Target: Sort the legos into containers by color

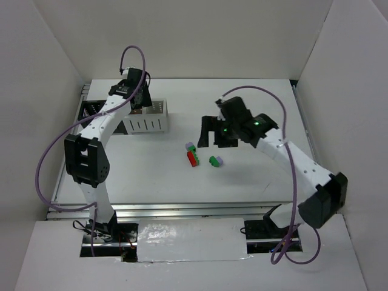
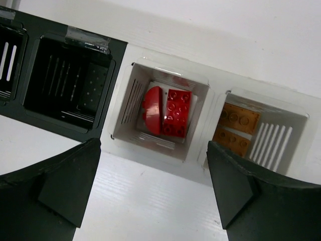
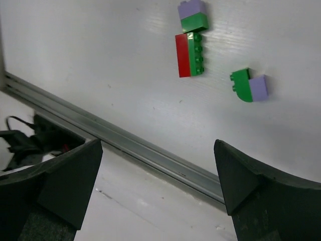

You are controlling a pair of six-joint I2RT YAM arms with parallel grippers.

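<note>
Three small lego clusters lie mid-table: a lavender-on-green pair (image 1: 190,147) (image 3: 193,16), a red-and-green brick (image 1: 193,158) (image 3: 189,54), and a green-and-lavender pair (image 1: 215,161) (image 3: 249,84). My right gripper (image 1: 215,136) (image 3: 158,186) is open and empty, just behind and to the right of them. My left gripper (image 1: 134,91) (image 2: 155,196) is open and empty above the joined white containers (image 1: 145,124). One white bin (image 2: 125,100) holds red bricks (image 2: 167,111). The other white bin (image 2: 281,140) holds orange-brown plates (image 2: 235,125). The black container (image 1: 91,112) (image 2: 67,88) looks empty.
An aluminium rail (image 3: 125,140) runs along the table's near edge, with dark cables (image 3: 20,143) beyond it. White enclosure walls stand at the left, back and right. Purple cables (image 1: 42,170) loop off both arms.
</note>
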